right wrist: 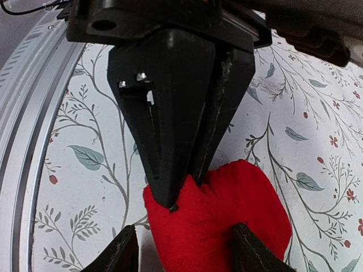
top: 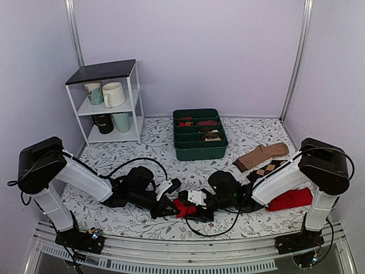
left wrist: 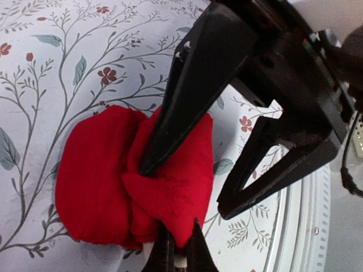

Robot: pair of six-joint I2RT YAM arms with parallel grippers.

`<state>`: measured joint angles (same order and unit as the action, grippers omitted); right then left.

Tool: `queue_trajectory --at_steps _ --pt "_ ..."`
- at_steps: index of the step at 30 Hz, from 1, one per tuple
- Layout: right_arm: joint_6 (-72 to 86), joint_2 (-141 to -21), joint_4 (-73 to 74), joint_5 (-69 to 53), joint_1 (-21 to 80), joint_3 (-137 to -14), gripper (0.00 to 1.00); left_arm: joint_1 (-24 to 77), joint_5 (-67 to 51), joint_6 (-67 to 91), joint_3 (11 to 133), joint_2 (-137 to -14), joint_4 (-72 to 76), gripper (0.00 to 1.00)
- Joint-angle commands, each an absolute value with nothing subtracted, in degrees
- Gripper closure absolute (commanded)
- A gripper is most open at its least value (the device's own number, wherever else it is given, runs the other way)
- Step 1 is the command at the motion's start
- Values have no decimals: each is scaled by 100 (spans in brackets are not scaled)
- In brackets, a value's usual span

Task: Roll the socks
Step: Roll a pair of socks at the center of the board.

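The socks (top: 183,206) are a bright red bundle on the flowered cloth near the table's front edge, between the two arms. My left gripper (left wrist: 180,249) is shut, pinching a fold of the red bundle (left wrist: 96,175) at its near end. My right gripper (right wrist: 184,252) comes in from the other side with its jaws apart. One of its fingers (left wrist: 187,96) presses into the crease of the bundle, and the other stands beside it on the cloth. In the right wrist view the red fabric (right wrist: 227,226) lies between my fingers. A pale end section shows by my left fingertips.
A green compartment tray (top: 199,153) stands mid-table and a white shelf with mugs (top: 108,103) is at the back left. A brown sock (top: 262,156), an argyle sock (top: 268,168) and a red sock pile (top: 291,198) lie at the right. A metal rail (top: 188,240) runs along the front.
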<state>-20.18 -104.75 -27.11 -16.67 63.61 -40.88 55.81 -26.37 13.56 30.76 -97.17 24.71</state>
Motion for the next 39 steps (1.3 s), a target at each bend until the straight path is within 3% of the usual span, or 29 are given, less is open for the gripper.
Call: queue_trajectory --at_steps 1,4,9,13,15,16,26,39 --pt "-1770 -10961 -1937 -1024 6393 -3981 45 5611 -2566 1323 2839 -10132 1353 100" --pt "-1790 -10984 -1762 -1039 6396 -4019 52 5612 -2584 1318 2842 -10135 1354 100" --pt "-1562 -11193 -1248 -1343 6395 -4247 75 5610 -2451 1269 2820 -9959 1430 97" --pt "-1177 -11397 -805 -1584 6389 -4469 81 5615 -2078 1048 2858 -9559 1504 81" --pt "-949 -11452 -643 -1650 6378 -4557 81 5608 -1982 834 2874 -9275 1582 53" --pt "-874 -11466 -539 -1683 6366 -4609 81 5628 -1905 729 2865 -9115 1628 48" --pt "-195 -11683 593 -2528 6047 -5111 81 6073 -1380 -5 2073 -7916 2578 45" --pt "243 -12032 1371 -2824 5994 -5456 81 6258 -682 -523 2011 -8640 3666 42"
